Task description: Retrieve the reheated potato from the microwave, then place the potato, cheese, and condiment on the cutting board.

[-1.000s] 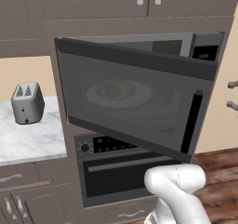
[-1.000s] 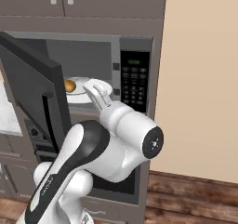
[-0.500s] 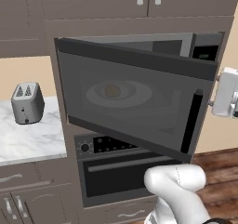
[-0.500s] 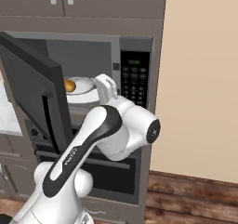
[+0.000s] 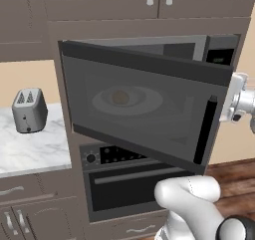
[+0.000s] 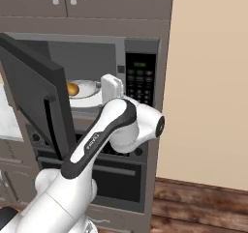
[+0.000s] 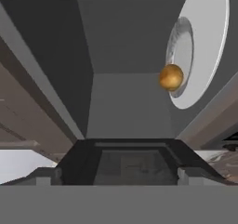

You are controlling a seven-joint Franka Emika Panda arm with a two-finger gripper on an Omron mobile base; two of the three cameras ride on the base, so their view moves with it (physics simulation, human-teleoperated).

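A grey toaster [image 5: 29, 110] stands on the marble counter [image 5: 30, 152]. The microwave [image 6: 140, 77] door hangs open. Inside, the potato [image 6: 72, 89] rests on a white plate [image 6: 89, 88]. The end effector [image 6: 110, 88], fingers spread and empty, hovers at the opening.

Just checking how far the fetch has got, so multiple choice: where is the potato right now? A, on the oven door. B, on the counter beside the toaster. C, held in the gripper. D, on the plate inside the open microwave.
D: the potato sits on the white plate inside the microwave, whose door hangs open, and the hand view shows it ahead of the hand, not held.
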